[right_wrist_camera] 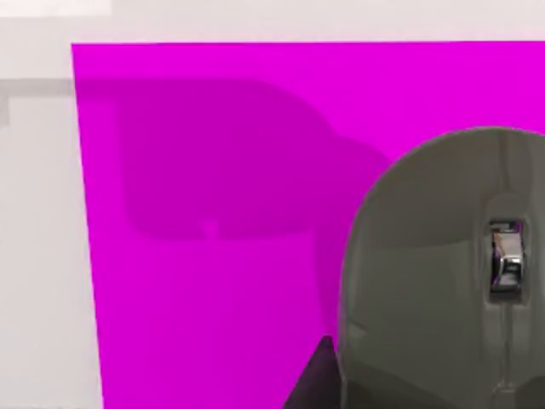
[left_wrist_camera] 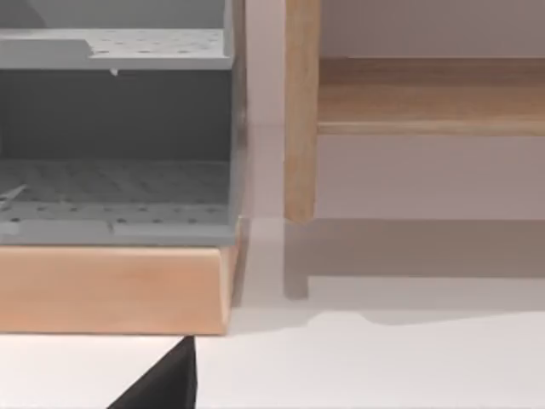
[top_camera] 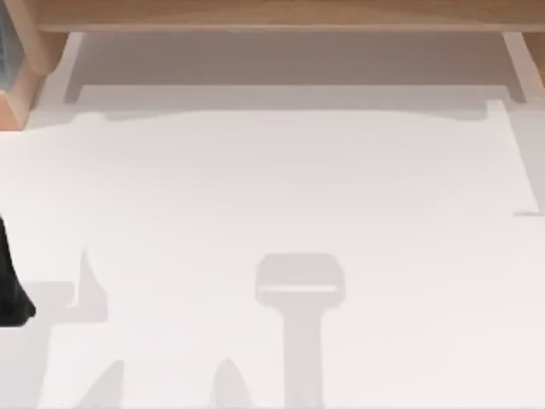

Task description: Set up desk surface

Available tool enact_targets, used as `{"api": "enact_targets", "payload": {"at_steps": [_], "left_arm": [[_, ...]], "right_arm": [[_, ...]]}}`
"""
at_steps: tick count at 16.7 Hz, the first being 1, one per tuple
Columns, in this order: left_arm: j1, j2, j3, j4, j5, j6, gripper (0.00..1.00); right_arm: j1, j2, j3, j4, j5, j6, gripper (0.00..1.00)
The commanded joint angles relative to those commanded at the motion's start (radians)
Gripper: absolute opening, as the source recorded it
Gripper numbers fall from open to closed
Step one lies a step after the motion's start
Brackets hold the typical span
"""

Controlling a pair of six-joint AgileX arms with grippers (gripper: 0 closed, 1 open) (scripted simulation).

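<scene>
Item: desk surface (top_camera: 281,187). Plain matte white, spreading from the centre of the top view out to every hour; soft grey shadows lie on it toward 6 o'clock.

Item: my left arm (top_camera: 10,281). A dark shape at the 9 o'clock edge of the top view, low over the white top. I cannot tell how its fingers stand. A dark wedge (left_wrist_camera: 162,383) at the near edge of the left wrist view is all that camera gives of it.

Item: grey mouse (right_wrist_camera: 443,273) with a chrome scroll wheel (right_wrist_camera: 506,260), closest to my right wrist camera, resting on a magenta mat (right_wrist_camera: 213,221). A dark tip (right_wrist_camera: 313,379) touches the mouse's side; whether my right fingers are spread or closed I cannot tell.

Item: wooden frame (top_camera: 281,13), far off at 12 o'clock in the top view.

Item: grey perforated shelf unit (left_wrist_camera: 119,128) on a light wooden base (left_wrist_camera: 111,290), beyond the left wrist camera, beside a wooden post (left_wrist_camera: 301,111).
</scene>
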Motion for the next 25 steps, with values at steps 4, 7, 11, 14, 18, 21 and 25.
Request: {"api": "enact_targets", "payload": {"at_steps": [4,7,11,14,18,21,25], "left_arm": [[0.0,0.0,0.0,0.0,0.0,0.0,1.0],[0.0,0.0,0.0,0.0,0.0,0.0,1.0],[0.0,0.0,0.0,0.0,0.0,0.0,1.0],[0.0,0.0,0.0,0.0,0.0,0.0,1.0],[0.0,0.0,0.0,0.0,0.0,0.0,1.0],[0.0,0.0,0.0,0.0,0.0,0.0,1.0],[0.0,0.0,0.0,0.0,0.0,0.0,1.0]], "right_arm": [[0.0,0.022,-0.021,-0.002,0.002,0.0,0.0],[0.0,0.022,-0.021,-0.002,0.002,0.0,0.0],[0.0,0.022,-0.021,-0.002,0.002,0.0,0.3],[0.0,0.022,-0.021,-0.002,0.002,0.0,0.53],[0.0,0.022,-0.021,-0.002,0.002,0.0,0.83],[0.0,0.022,-0.021,-0.002,0.002,0.0,1.0],[0.0,0.022,-0.021,-0.002,0.002,0.0,1.0]]}}
